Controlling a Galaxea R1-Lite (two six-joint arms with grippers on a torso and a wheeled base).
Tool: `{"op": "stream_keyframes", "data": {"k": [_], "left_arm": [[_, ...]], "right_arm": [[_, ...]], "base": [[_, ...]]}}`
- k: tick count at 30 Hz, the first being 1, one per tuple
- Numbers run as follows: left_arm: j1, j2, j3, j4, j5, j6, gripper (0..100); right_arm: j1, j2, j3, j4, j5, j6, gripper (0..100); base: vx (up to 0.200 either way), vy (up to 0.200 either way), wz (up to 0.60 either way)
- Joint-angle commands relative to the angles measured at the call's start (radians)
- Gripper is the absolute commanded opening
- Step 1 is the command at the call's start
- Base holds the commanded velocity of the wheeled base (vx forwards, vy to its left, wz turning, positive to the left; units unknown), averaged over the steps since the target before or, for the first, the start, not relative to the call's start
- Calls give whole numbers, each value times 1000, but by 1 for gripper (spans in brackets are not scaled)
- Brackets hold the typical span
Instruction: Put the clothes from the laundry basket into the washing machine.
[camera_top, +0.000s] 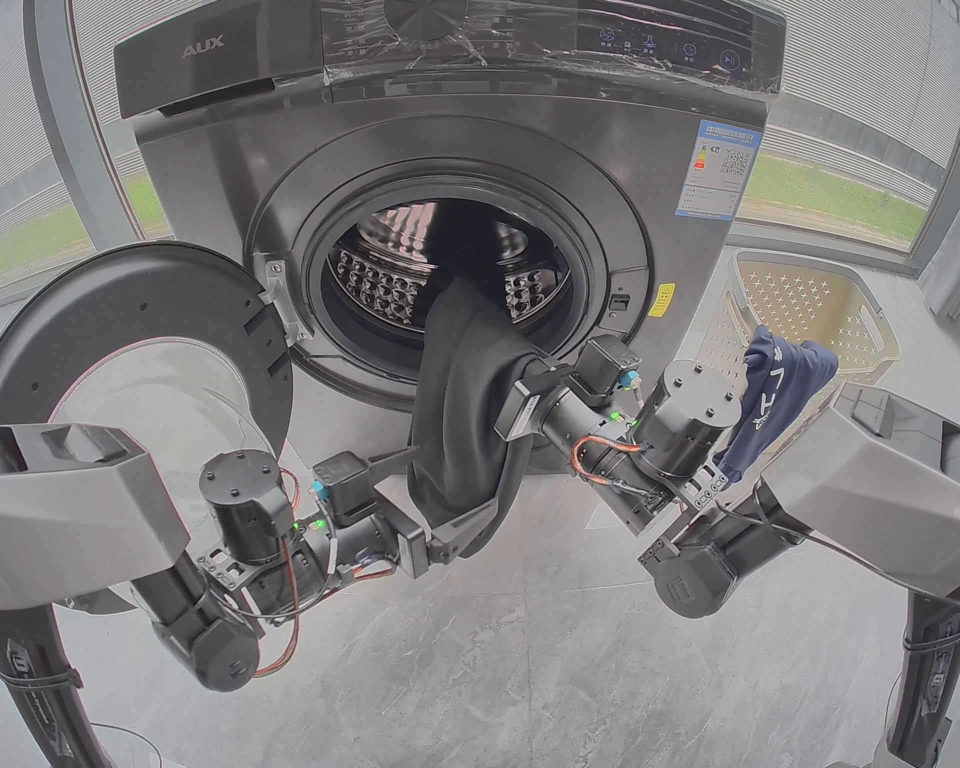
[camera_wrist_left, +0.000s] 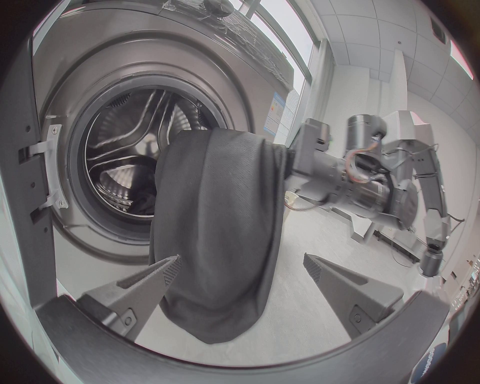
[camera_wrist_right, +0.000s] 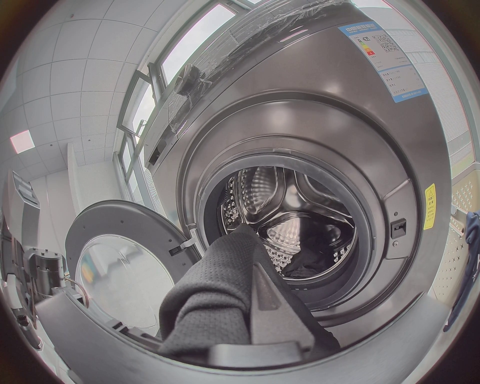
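Note:
A black garment (camera_top: 465, 400) hangs in front of the washing machine's (camera_top: 450, 130) open drum (camera_top: 400, 260), its top held up clear of the drum's lip. My right gripper (camera_top: 520, 385) is shut on the garment's upper part, and the cloth drapes over its fingers (camera_wrist_right: 270, 305). My left gripper (camera_top: 455, 535) stands open at the garment's lower end, one finger on each side of the cloth (camera_wrist_left: 220, 225). Dark clothes (camera_wrist_right: 310, 260) lie inside the drum. A navy garment (camera_top: 775, 395) hangs over the rim of the beige laundry basket (camera_top: 800, 290).
The machine's round door (camera_top: 140, 320) is swung wide open to the left, close to my left arm. The basket stands on the floor right of the machine, behind my right arm. Bare grey floor (camera_top: 500, 640) lies in front.

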Motion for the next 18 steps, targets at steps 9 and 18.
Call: {"op": "stream_keyframes", "data": {"k": [9,18], "left_arm": [[2,191,-293,1,107,-43,100],[52,235,-391,3,151,-59,100]], "right_arm": [[76,-28,15,8,-3,0,0],[109,-36,51,11,-31,1,0]], "base": [[0,0,0],[0,0,0]]}}
